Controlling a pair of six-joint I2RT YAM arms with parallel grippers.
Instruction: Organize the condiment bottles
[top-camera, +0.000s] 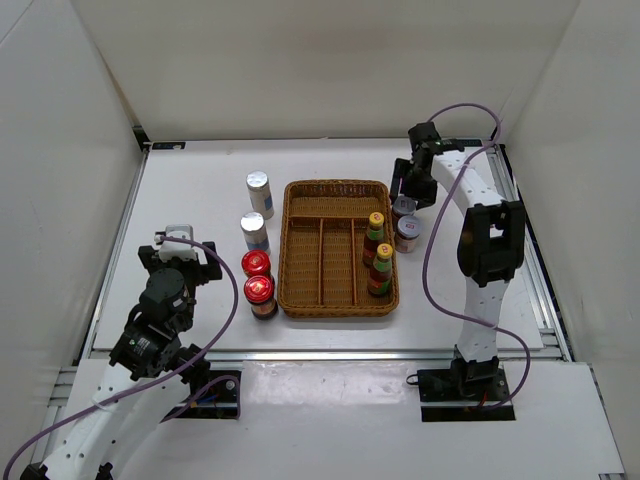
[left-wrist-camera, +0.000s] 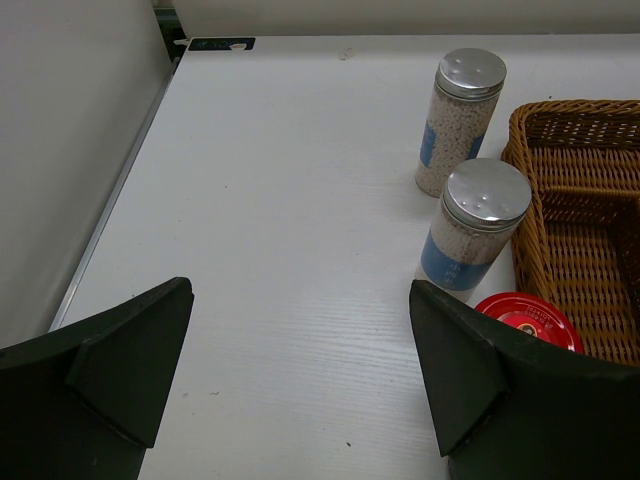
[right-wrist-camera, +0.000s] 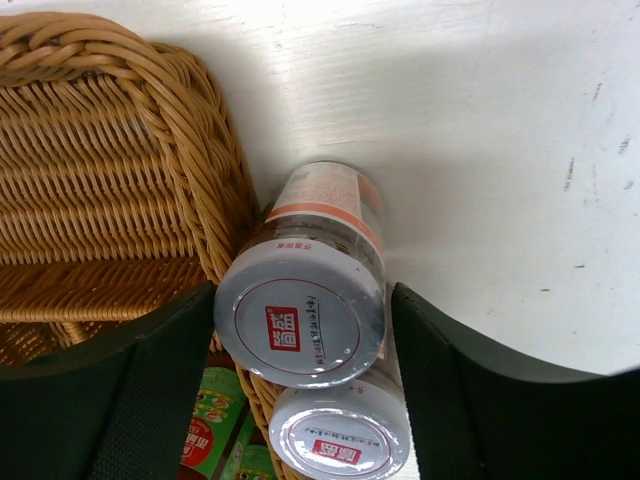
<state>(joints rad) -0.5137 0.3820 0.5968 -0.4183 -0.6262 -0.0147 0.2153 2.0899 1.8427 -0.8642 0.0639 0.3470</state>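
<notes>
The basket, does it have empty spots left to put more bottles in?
Yes. The wicker basket has bare left and middle lanes and a bare back strip. Its right lane is crowded by two sauce bottles. Outside, shakers and red-lidded jars line the left wall; grey-lidded jars crowd the right wall, under the right pincer.

Bright, even overhead light — soft shadows; right-wrist view glary at top, near fingers perhaps blurred.

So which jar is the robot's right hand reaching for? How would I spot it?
Find the brown wicker tray in the middle of the table. Just outside its right wall stand two short jars with grey-lilac lids. The right end effector straddles the far jar, the one nearer the back wall, beyond its twin.
</notes>
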